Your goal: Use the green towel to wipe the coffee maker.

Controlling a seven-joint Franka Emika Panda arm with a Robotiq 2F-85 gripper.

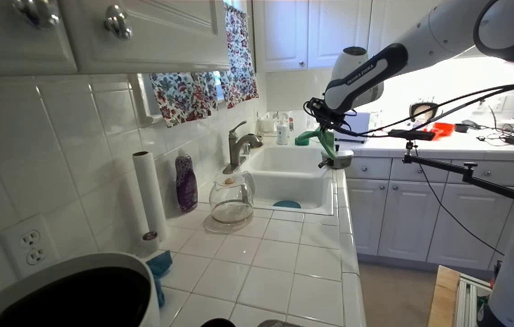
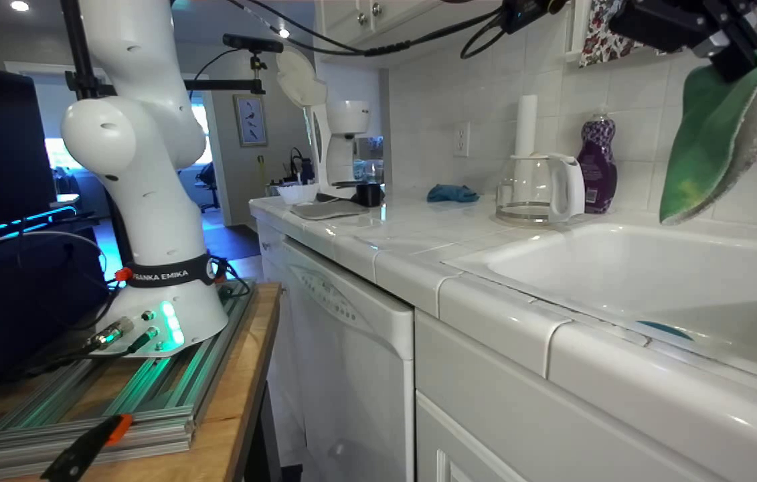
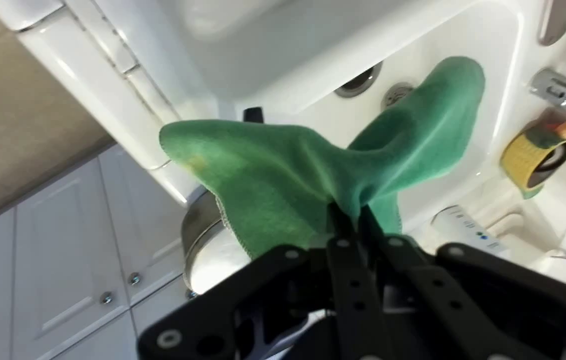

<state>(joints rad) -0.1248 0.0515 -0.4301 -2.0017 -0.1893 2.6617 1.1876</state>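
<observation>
My gripper (image 3: 350, 212) is shut on the green towel (image 3: 272, 175), pinching it in the middle so its corners hang loose. The towel hangs above the sink in both exterior views (image 1: 328, 144) (image 2: 703, 137), with its pale fluffy underside showing in an exterior view. The gripper also shows in both exterior views (image 1: 326, 127) (image 2: 736, 63). A white coffee maker (image 2: 345, 134) stands at the far end of the counter, well away from the towel. Its glass carafe (image 2: 529, 191) stands apart on the counter beside the sink, also in an exterior view (image 1: 232, 202).
The double sink (image 1: 293, 181) lies under the arm, with a faucet (image 1: 238, 147) behind it. A lidded pot (image 1: 341, 159) sits by its edge. A purple soap bottle (image 1: 186, 181), a paper roll (image 1: 150, 195) and a blue cloth (image 2: 452, 193) are along the wall.
</observation>
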